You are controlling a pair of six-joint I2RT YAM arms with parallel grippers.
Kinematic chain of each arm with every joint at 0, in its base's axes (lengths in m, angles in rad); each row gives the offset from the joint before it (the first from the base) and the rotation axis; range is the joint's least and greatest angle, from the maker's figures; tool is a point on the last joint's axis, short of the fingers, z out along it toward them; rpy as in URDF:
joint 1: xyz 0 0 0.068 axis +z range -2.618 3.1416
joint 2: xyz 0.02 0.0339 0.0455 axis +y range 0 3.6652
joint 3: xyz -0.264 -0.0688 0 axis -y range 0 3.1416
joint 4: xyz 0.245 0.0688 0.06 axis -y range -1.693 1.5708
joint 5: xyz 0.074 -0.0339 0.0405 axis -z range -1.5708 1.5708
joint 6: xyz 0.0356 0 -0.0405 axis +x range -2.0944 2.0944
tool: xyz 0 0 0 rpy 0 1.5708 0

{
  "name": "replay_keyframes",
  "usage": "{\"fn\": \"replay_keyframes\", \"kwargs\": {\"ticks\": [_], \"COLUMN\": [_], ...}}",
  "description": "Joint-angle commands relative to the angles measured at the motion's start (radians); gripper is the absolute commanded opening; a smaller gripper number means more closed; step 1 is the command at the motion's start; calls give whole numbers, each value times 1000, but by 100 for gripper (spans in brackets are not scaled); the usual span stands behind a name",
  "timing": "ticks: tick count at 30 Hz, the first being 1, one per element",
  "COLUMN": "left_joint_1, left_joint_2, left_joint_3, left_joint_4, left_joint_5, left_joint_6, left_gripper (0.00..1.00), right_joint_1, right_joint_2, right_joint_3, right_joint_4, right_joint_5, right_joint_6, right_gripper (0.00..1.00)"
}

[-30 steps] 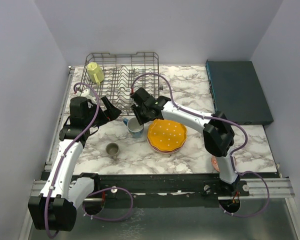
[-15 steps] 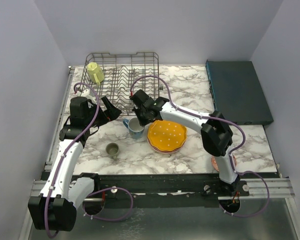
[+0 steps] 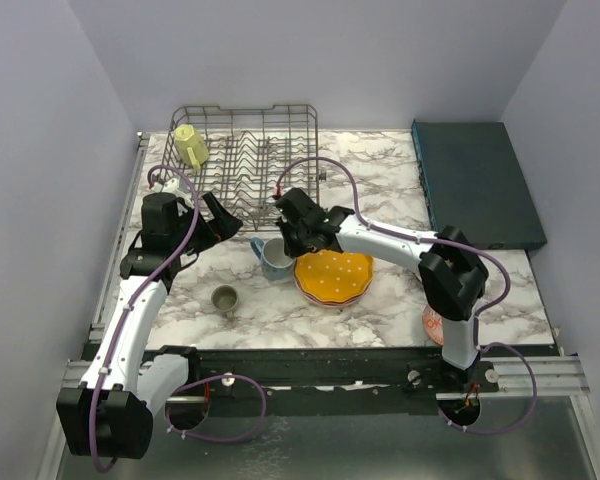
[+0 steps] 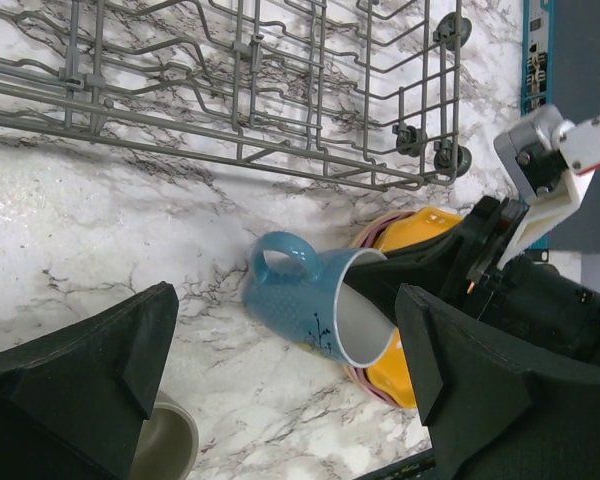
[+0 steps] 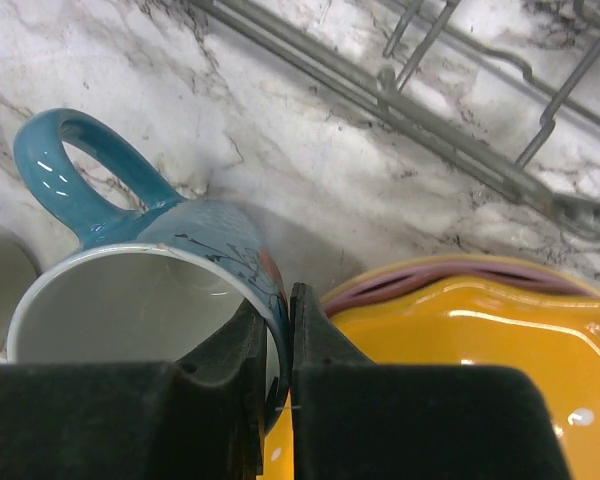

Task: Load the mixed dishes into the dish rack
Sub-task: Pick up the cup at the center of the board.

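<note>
Closest to the arms there's a small grey-olive mug (image 3: 224, 297) sitting upright on the marble surface (image 3: 380, 190), nothing touching it, so no drama there. A bit further in is where I'd worry. The right fingers (image 5: 315, 350) are pinched almost shut on just the wall of the blue mug (image 4: 305, 310), one finger inside the rim and one outside, roughly opposite the handle. The mug is upright, and I can't tell if its base is on the surface or just off it. It's right beside the stack of plates, the orange plate (image 3: 333, 275) on top of a pink plate (image 5: 410, 285). A thin pinch on a glazed wall looks to me like the kind that lets a mug swing or slip once it's carried. If it goes, it either lands on that stack or clips it and shoves it. The left fingers (image 4: 80, 370) are spread wide with nothing in them, hanging just left of the mug, so a sloppy swing could bump that arm too. Further back is the dish rack (image 3: 270, 150), with only a yellow mug (image 3: 190, 146) in its far left corner. The blue mug has to clear the near wire wall, and snagging the handle or base on the wires could twist it out of the grip.
</note>
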State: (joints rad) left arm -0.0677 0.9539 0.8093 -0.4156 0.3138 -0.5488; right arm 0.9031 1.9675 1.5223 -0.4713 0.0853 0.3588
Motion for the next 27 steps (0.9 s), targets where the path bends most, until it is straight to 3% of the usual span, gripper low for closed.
{"fn": "replay_keyframes", "kwargs": {"ticks": [1,7,18,27], "left_joint_1": [-4,-4,-4,-3], "left_joint_2": [-5,6,3,-23], "left_joint_3": [-13,-16,-10,-39], "left_joint_4": [35,37,42,141], "left_joint_5": [-34,25,7,187], "left_joint_6": [-87,-27,-18,-17], "left_gripper": [99,99,99,99], "right_joint_1": [7,10,11,11], "right_joint_2": [-102,-237,-510,-720], "right_joint_3": [-101,-223,-505,-683], "right_joint_4": [132,223,461,579], "right_joint_5": [-27,-29,-129,-122], "right_joint_6": [78,106,182,245], "right_gripper": [0,0,0,0]}}
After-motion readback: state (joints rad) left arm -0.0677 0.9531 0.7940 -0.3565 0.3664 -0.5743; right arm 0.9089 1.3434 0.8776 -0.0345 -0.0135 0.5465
